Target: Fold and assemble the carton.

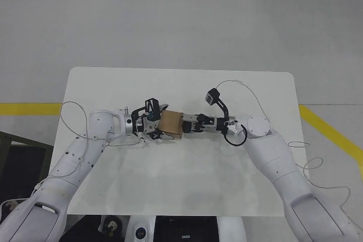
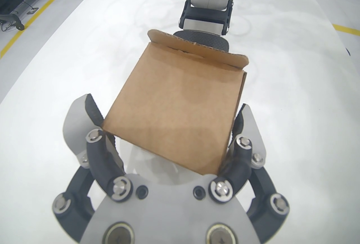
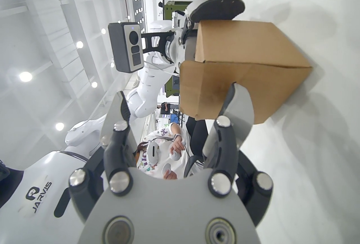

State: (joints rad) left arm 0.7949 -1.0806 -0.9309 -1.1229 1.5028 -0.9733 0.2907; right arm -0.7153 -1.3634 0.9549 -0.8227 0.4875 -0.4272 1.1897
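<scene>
A small brown carton (image 1: 169, 124) lies near the middle of the white table (image 1: 181, 193), between my two grippers. My left gripper (image 1: 152, 124) is open around the carton (image 2: 180, 104), with one finger (image 2: 94, 113) on each side wall at its near end. At the far end an end flap (image 2: 197, 49) stands partly folded. My right gripper (image 3: 180, 104) is open at that end; one finger (image 3: 239, 104) lies against the carton's (image 3: 247, 42) end flap and the other hangs free. The left gripper's finger (image 3: 216, 7) shows on the carton's far side.
Thin white cables (image 1: 248, 91) loop over the table behind the right arm and beside the left arm. Bare table surface lies in front of and behind the carton. A yellow floor line (image 1: 24, 109) runs past the table's edges.
</scene>
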